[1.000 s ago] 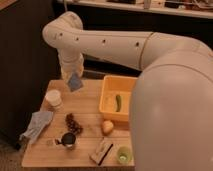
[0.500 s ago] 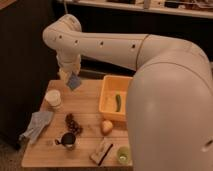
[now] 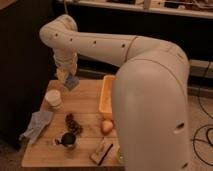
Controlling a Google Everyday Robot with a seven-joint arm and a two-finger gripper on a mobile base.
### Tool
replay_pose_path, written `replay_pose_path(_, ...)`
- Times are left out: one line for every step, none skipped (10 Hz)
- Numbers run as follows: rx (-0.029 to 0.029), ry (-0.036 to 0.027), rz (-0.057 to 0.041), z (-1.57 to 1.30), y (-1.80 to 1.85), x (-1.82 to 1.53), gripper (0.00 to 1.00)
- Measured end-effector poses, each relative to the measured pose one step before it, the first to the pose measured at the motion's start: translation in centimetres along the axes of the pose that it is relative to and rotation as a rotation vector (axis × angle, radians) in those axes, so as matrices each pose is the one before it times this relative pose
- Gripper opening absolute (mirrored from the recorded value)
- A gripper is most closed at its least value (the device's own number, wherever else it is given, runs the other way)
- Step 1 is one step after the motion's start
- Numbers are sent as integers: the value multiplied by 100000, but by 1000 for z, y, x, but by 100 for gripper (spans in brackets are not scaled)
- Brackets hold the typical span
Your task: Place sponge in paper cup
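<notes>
Pretty dim room: light wooden table (image 3: 90,102), dark wall (image 3: 100,25) behind, pale shelf (image 3: 150,9) up top, grey floor (image 3: 199,102) with black cables (image 3: 202,135) on the right. Gripper (image 3: 67,77) hangs over the table's far left corner.

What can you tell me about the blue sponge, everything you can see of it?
The small blue sponge is a soft-looking, roughly rectangular pad, tilted with one corner pointing down. It sits in the robot's gripper, which is over the back left part of the light wooden table. The sponge is not in the white paper cup; it is behind the cup and to its right in the picture, touching only the gripper as far as can be seen. Its top is hidden by the gripper.
</notes>
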Motion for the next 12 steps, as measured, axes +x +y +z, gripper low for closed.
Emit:
replay_pose_path(249,998,-2454,291,-10,-748,0)
replay_pose_path(172,840,-2420,184,97,-667,0)
replay_pose_path(-71,746,-3079,274,416,-998,0)
replay_pose_path(-216,62,-1802,173,313,-732,0)
replay_pose_path(-253,101,-2334,314,385,-825,0)
replay_pose_path(-15,106,-1709,322,326,-712,0)
replay_pose_path(-30,476,-1764,530,375,-773,0)
replay_pose_path(-200,270,-913,366,128,-311,0)
replay_pose_path(-364,561,-990,445,103,-159,0)
replay_pose_path(-405,-9,-979,292,115,-141,0)
replay_pose_path(-664,-277,-974,457,176,-199,0)
replay_pose_path(-934,-398,-653,298,216,-205,0)
